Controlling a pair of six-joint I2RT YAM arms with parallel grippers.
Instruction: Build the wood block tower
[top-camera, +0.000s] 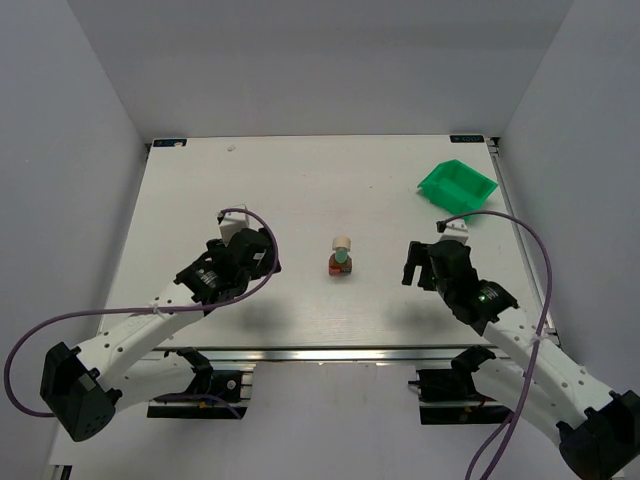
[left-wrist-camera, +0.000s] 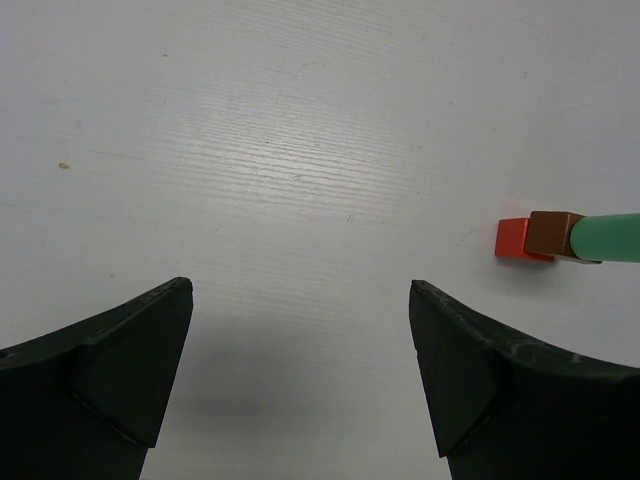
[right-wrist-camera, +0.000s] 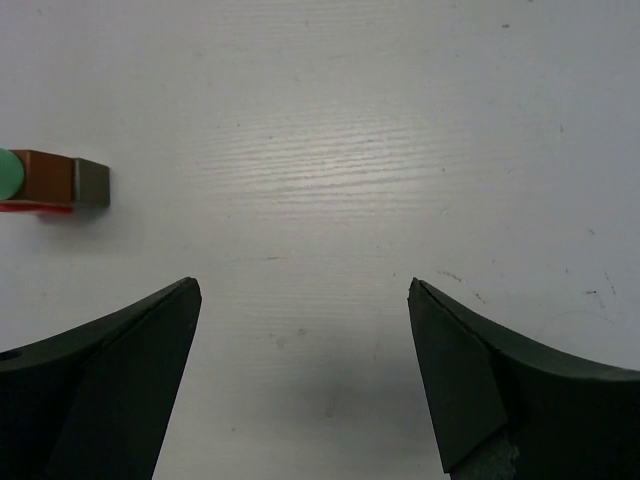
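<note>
Top external view: wood block tower (top-camera: 341, 258) stands between left gripper (top-camera: 262, 252) and right gripper (top-camera: 418, 262), both spread wide, empty and well apart from it; judged best practice is a slow, centred approach avoiding sideways nudges.

Top external: mounted high behind the arm bases (top-camera: 75, 395), faced down over the whole table (top-camera: 300, 190). Left wrist, right wrist: sat close above it, faced down. All three shared the wood block tower (top-camera: 341, 258), at each wrist frame's edge.
</note>
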